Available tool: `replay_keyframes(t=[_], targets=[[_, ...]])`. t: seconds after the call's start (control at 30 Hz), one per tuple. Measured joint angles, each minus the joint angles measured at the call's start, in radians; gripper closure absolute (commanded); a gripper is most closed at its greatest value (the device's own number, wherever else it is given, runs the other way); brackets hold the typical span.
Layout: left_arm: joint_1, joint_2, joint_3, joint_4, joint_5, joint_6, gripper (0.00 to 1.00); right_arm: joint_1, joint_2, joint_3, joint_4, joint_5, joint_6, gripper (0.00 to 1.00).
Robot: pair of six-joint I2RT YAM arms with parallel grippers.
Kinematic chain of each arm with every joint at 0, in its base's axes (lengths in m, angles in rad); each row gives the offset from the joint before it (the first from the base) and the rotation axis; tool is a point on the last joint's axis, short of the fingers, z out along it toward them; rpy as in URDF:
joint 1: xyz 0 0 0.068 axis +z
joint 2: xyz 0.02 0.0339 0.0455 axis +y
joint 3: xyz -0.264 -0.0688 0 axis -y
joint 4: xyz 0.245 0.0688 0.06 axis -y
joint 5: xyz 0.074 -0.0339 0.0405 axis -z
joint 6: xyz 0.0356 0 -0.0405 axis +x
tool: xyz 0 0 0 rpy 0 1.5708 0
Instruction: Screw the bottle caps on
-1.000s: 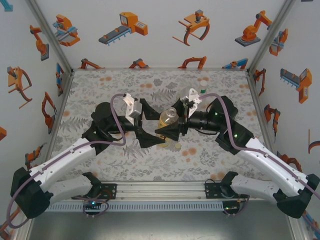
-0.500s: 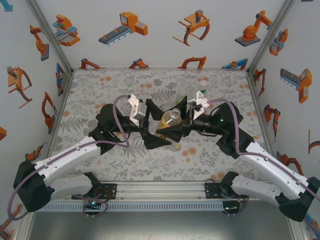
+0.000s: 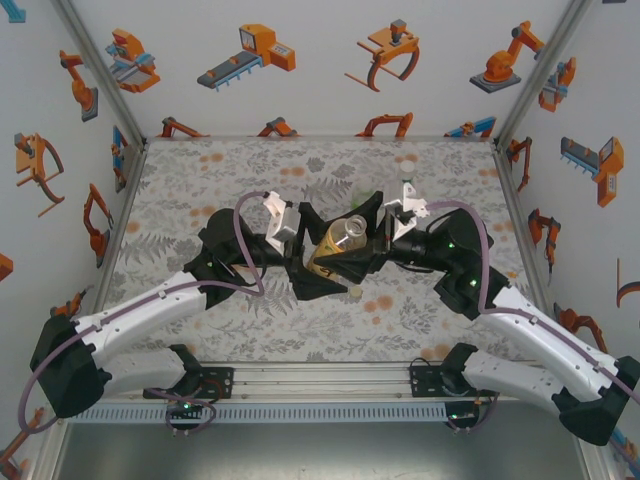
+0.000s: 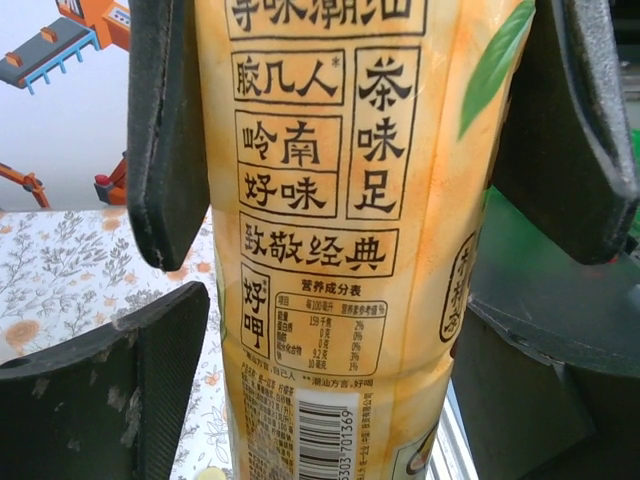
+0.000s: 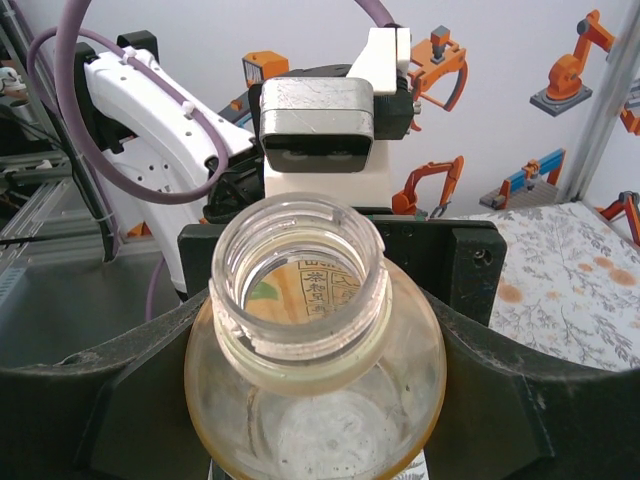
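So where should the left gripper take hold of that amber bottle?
Probably round the straight labelled body of the amber bottle, the left gripper closing from both sides. The right gripper hugs the rounded shoulder, and the open threaded mouth should stay free.

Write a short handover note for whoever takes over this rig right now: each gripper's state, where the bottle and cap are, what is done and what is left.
Right gripper: shut on the bottle, which it holds tilted over mid-table with its mouth uncapped.
Left gripper: open, with its jaws on either side of the bottle's labelled body and a gap showing on one side.
Cap: what looks like one lies on the table, just on the near side of the grippers.
Done: the bottle is gripped.
Left: fetch the cap and screw it on.
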Motion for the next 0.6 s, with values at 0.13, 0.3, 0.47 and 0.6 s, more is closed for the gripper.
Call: replay_keyframes(t=[0.13, 0.3, 0.47, 0.6], targets=[[-0.001, 0.001, 0.007, 0.0, 0.008, 0.0, 0.24, 0.0, -0.002, -0.003, 0.001, 0.0, 0.0, 0.87], [-0.001, 0.002, 0.009, 0.0, 0.014, 0.0, 0.3, 0.0, -0.004, -0.009, 0.003, 0.0, 0.0, 0.88], [-0.001, 0.002, 0.009, -0.001, 0.015, 0.0, 0.35, 0.0, -0.005, -0.009, 0.004, 0.0, 0.0, 0.88], [-0.001, 0.002, 0.009, -0.001, 0.019, 0.0, 0.41, 0.0, -0.006, -0.009, 0.003, 0.004, 0.0, 0.88]])
